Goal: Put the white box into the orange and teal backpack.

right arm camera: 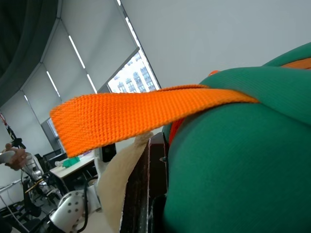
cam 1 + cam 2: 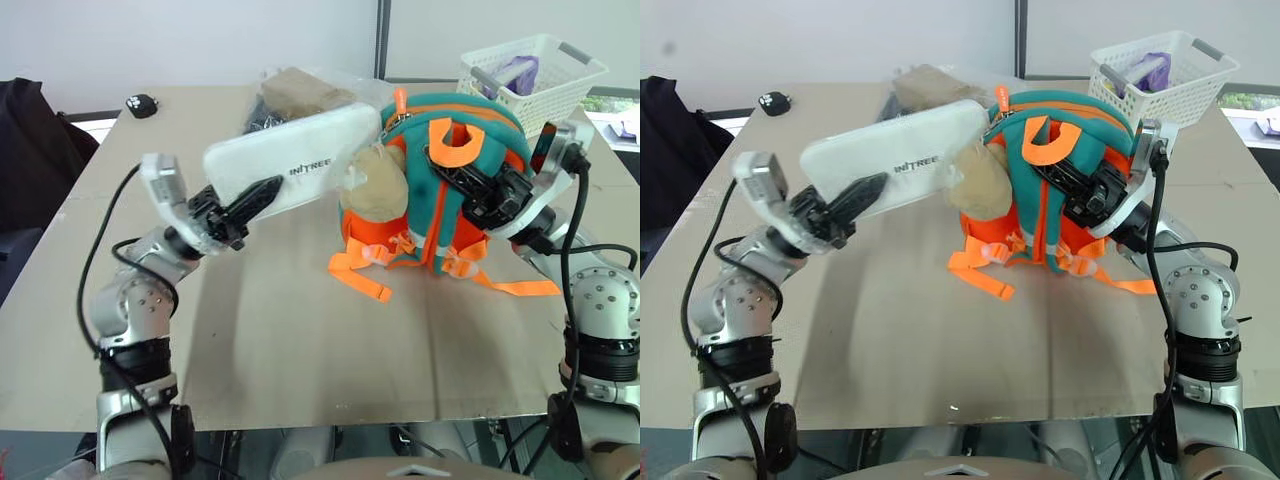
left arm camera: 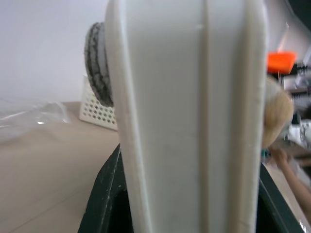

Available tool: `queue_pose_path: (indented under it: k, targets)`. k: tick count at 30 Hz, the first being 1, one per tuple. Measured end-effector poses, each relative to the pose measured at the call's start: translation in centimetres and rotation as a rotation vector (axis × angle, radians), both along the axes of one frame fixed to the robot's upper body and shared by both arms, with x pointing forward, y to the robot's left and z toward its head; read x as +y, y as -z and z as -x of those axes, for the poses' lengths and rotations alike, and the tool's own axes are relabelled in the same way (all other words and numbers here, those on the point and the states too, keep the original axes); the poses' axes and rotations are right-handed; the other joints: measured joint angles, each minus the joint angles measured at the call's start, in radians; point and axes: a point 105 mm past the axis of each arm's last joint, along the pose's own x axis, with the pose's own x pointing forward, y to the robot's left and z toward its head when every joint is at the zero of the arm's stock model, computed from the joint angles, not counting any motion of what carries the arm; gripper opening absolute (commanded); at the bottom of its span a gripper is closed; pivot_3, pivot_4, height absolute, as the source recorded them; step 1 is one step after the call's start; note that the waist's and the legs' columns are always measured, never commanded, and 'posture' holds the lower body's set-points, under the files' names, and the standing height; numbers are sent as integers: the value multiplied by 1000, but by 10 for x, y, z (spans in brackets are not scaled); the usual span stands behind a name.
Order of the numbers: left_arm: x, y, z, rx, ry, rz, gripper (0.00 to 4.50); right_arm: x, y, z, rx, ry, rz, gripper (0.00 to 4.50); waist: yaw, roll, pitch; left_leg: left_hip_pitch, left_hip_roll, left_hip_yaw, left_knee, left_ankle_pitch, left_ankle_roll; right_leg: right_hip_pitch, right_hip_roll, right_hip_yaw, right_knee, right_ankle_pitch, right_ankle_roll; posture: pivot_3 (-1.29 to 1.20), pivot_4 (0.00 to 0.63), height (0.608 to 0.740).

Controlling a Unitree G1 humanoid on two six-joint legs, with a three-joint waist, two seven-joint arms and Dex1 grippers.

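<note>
Left eye view shows you a beige surface [image 2: 300,340] with both arms raised over it. Your left gripper [image 2: 258,197] has its black fingers clamped on one end of the flat, elongated white plastic box [image 2: 295,160] with dark lettering. You can see the box held off the surface and tilted, its far end touching the tan plush lump [image 2: 378,183] on the small rounded orange and teal fabric backpack [image 2: 440,190].

The backpack stands upright near the middle of the surface, orange straps trailing in front of it. Your right gripper [image 2: 462,183] presses against the backpack's teal front, its fingers closed beside an orange webbing loop [image 2: 452,152]; whether they pinch the fabric cannot be made out.

Behind the backpack, a white lattice basket [image 2: 535,80] with grey handles sits at the far right corner.
</note>
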Motion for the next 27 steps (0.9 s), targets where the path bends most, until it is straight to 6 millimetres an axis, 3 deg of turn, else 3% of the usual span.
queue_pose_path:
  k: [6,8,11,15,18,22,24,27]
  targets:
    - [-43,-5,-33,-114,127,-270,1133,2,4,1,13,-11,-9,55,3,0,0,0,-1,-1,2,0,0,1,0,-2,0,1,1,0,150,740]
    - [-70,-7,-54,-119,149,-293,1133,2,5,1,16,-4,-19,55,8,0,0,-1,-2,-2,4,0,1,1,2,-3,0,1,2,0,150,740]
    - [-105,-6,-69,-128,175,-311,1133,5,6,2,18,-9,-30,55,0,0,0,-4,-2,0,5,0,1,-1,0,-2,0,2,3,0,150,740]
    - [-150,-11,-72,-169,245,-377,2988,8,6,2,21,-9,-53,0,-10,0,0,-4,-1,0,5,0,1,-1,0,-1,0,2,4,0,150,740]
    - [-162,-8,-71,-208,228,-385,4462,9,8,4,27,1,-60,0,-17,0,0,-3,0,1,4,0,1,-2,0,0,1,2,4,0,150,740]
    - [-141,-8,-69,-138,191,-235,4462,13,9,6,29,-4,-58,0,-37,1,0,-2,0,1,4,0,1,-2,0,2,4,2,4,0,150,740]
    - [-121,-12,-64,-95,160,-156,4462,13,10,8,30,-2,-56,0,-42,1,0,-1,1,0,3,0,1,-2,2,7,4,2,4,0,150,740]
    - [-70,-23,-55,-25,38,-9,4462,12,12,9,32,10,-51,0,-44,1,0,1,1,-1,3,0,1,-3,3,11,5,2,4,0,150,740]
